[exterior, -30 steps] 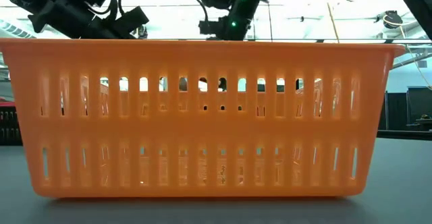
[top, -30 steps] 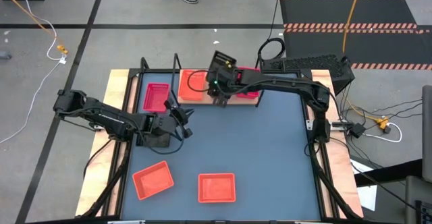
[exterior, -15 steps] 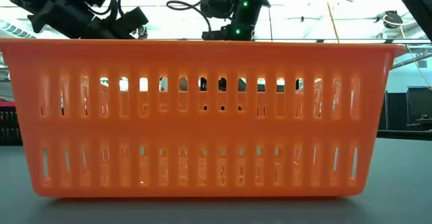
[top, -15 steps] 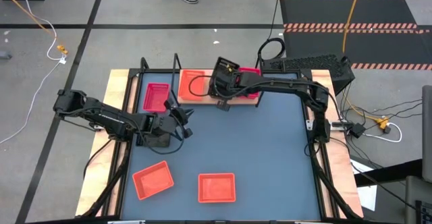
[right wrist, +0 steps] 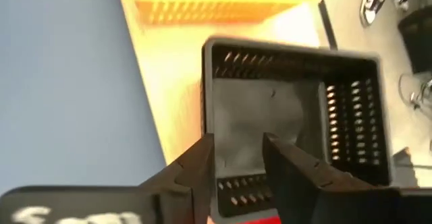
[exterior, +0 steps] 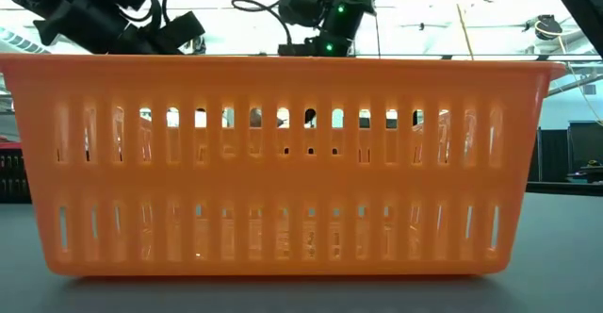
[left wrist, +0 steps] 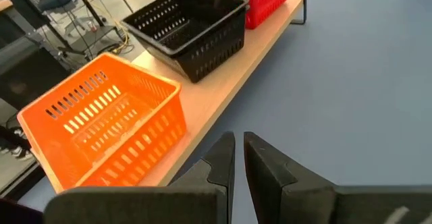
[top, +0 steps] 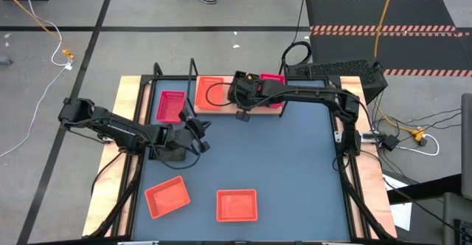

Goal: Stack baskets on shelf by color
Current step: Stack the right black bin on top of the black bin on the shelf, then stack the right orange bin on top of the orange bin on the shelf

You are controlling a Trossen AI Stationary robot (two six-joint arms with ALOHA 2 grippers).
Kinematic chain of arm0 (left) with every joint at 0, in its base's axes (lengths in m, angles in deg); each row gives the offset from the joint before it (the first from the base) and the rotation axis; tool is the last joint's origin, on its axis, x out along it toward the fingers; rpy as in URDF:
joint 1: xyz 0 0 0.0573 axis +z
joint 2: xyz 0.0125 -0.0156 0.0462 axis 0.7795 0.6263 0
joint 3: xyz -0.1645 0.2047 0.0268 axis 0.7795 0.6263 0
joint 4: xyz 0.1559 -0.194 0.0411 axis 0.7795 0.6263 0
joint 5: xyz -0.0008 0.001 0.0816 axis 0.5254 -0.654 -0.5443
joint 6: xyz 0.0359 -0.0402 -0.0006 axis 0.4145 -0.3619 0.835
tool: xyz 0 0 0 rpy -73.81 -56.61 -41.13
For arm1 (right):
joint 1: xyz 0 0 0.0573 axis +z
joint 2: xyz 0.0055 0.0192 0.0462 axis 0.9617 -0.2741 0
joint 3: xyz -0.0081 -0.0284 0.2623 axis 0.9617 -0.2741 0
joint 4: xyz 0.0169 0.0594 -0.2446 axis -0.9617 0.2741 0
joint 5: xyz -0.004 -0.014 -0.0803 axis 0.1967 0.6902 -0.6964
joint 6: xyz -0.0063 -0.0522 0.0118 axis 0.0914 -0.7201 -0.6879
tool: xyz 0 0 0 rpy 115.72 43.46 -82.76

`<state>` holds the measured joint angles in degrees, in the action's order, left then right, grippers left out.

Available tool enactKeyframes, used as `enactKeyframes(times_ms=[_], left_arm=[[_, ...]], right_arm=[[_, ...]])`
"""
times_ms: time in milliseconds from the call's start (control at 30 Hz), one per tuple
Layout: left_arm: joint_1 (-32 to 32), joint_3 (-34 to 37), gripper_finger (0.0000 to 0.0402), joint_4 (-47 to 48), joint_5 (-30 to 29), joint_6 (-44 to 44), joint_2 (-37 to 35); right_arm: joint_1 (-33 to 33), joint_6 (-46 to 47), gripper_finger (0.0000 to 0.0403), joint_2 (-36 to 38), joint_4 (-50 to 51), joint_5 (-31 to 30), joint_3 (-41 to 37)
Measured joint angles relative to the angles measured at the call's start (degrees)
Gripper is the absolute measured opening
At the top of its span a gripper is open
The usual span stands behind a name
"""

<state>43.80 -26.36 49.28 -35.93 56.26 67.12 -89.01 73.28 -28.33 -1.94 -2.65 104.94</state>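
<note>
Seen from above, the left arm reached across the left side of the blue-grey table (top: 295, 171), its left end effector (top: 198, 127) near the front edge of the shelf (top: 225, 112), fingers (left wrist: 223, 160) nearly together with only a thin gap and nothing between them. On the table nearer the viewer lay two orange-red baskets: one tilted at the left (top: 167, 196), one square-on beside it (top: 237, 204), the latter filling the low view.

Along the table's far edge, a pink-magenta basket stood on the table just left of the wooden shelf, which carried, from left to right, an orange-red basket (top: 209, 94), a black basket (left wrist: 185, 32) and another pink-magenta basket (top: 272, 80) at the right end. The black basket was mostly hidden under the right arm in the overhead view, so its exact spot there was hard to judge.

The right end effector (right wrist: 236, 153) hung over the black basket, its two fingers apart, straddling the basket's near wall without visibly clamping it.
</note>
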Motion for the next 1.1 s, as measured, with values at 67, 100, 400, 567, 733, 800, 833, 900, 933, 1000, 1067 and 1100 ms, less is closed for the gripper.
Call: enactKeyframes(times_ms=[67,100,400,567,733,800,833,900,933,1000,1067,1100], left_arm=[[0.0,0.0,0.0037,0.8,0.0,-0.7,0.0],[0.0,0.0,0.0037,1.2,0.0,-1.1,0.0],[-0.1,0.0,0.0037,3.4,0.0,-2.9,0.0],[-0.9,0.0,0.0037,5.3,0.0,-5.8,0.0],[-2.3,0.0,0.0037,10.0,0.0,-10.9,0.0],[-2.9,0.0,0.0037,12.9,0.0,-14.4,0.0],[-3.1,0.0,0.0037,14.3,0.0,-16.2,0.0],[-3.3,0.0,0.0037,16.6,0.0,-19.6,0.0],[-3.3,0.0,0.0037,17.5,0.1,-21.2,0.0],[-3.1,0.0,0.0037,19.1,0.5,-24.2,0.0],[-2.4,0.0,0.0037,20.3,1.9,-26.7,0.0],[-1.8,0.0,0.0037,20.7,3.6,-28.1,0.0]], right_arm=[[0.0,-1.0,0.0129,0.1,-1.7,0.0,0.0],[0.2,-1.3,0.013,0.2,-2.6,0.0,0.0],[4.2,-3.1,0.0132,3.0,-4.3,0.3,0.0],[6.9,-4.2,0.0132,5.8,-6.7,4.4,-1.2],[8.3,-4.5,0.0132,8.6,-18.5,15.3,-11.9],[8.9,-3.1,0.0132,10.3,-25.1,18.9,-17.3],[9.1,-1.8,0.0132,11.4,-29.7,20.7,-20.4],[9.6,1.1,0.0132,13.1,-40.0,25.1,-26.7],[9.9,2.1,0.0132,13.7,-45.8,27.3,-29.9],[10.4,3.4,0.0132,14.5,-56.5,31.1,-36.1],[10.9,3.7,0.0132,15.4,-65.7,32.9,-41.4],[11.0,3.7,0.0132,16.1,-69.6,33.0,-43.5]])
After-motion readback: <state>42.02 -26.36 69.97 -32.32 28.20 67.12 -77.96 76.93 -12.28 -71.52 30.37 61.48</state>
